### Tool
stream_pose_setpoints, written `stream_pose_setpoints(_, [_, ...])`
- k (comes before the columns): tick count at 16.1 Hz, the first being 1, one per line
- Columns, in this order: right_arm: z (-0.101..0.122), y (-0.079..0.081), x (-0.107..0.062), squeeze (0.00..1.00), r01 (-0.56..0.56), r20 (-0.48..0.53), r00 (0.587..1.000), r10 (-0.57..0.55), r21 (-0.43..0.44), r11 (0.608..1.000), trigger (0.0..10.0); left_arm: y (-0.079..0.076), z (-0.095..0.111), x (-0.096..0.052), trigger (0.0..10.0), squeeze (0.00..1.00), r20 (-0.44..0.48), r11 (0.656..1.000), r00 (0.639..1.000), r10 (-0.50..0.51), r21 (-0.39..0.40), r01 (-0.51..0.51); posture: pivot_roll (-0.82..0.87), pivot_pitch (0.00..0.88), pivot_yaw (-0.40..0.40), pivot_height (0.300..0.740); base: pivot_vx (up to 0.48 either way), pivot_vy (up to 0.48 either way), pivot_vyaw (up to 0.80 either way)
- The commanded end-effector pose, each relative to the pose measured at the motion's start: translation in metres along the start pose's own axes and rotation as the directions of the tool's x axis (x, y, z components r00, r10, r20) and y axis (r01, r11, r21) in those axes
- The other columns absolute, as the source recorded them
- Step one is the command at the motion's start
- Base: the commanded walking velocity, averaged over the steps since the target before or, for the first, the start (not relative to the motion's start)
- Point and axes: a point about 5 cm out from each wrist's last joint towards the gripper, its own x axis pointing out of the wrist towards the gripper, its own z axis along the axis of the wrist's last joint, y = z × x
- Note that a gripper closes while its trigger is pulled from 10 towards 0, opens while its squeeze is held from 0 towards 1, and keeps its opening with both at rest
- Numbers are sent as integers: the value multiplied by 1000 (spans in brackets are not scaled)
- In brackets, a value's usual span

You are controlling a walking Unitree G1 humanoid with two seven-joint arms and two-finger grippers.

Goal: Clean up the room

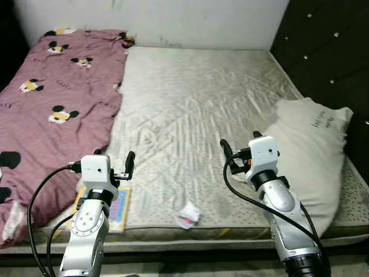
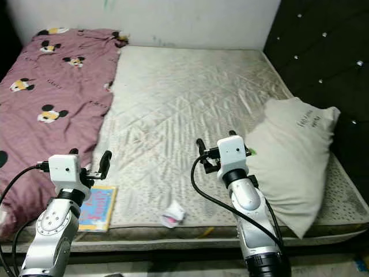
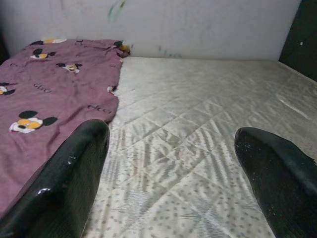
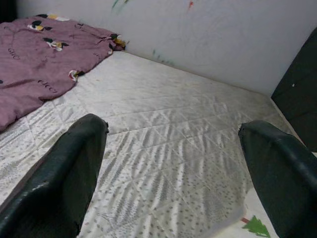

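Observation:
A bare quilted mattress (image 1: 196,98) lies before me. A maroon blanket with cartoon mice (image 1: 52,98) covers its left side. A white pillow (image 1: 311,156) rests by the right edge. Near the front edge lie a crumpled white and pink wrapper (image 1: 188,216) and a colourful picture book (image 1: 118,209). My left gripper (image 1: 114,157) hovers open high above the book, with nothing between its fingers (image 3: 69,183). My right gripper (image 1: 241,143) is open and empty over the mattress, close to the pillow's left side and behind the wrapper.
A black tufted headboard (image 1: 328,46) runs along the right side of the bed. A white wall (image 1: 173,17) with small paint marks closes off the far end. The blanket hangs over the front left corner of the bed.

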Motion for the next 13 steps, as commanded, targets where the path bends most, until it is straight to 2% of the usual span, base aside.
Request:
stream_pose_setpoints(1, [0, 4, 0, 0, -17, 5, 1000, 17, 4, 1000, 10000, 4, 1, -1, 10000, 0, -6, 1000, 1000, 6, 0, -6, -59, 100, -46, 740, 0, 480, 0])
stream_pose_setpoints(6, [0, 3, -1, 0, -14, 4, 1000, 14, 3, 1000, 10000, 4, 2, -1, 10000, 0, -5, 1000, 1000, 8, 8, -8, -62, 101, -44, 740, 0, 480, 0])
stream_pose_setpoints(8, [0, 3, -1, 0, -16, 6, 1000, 16, 7, 1000, 10000, 6, 2, -1, 10000, 0, -3, 999, 1000, 28, 24, -28, -61, 96, -45, 740, 0, 0, 0])
stream_pose_setpoints(11, [1, 4, 1, 0, -18, 13, 1000, 17, 15, 1000, 10000, 10, 0, -1, 10000, 0, -15, 999, 998, 54, -9, -54, -57, 89, -45, 740, 0, 0, 0])
stream_pose_setpoints(13, [0, 4, 1, 0, -16, 13, 1000, 16, 27, 1000, 10000, 9, 1, 1, 10000, 0, -14, 998, 998, 57, 14, -56, -56, 88, -44, 740, 0, 0, 0])
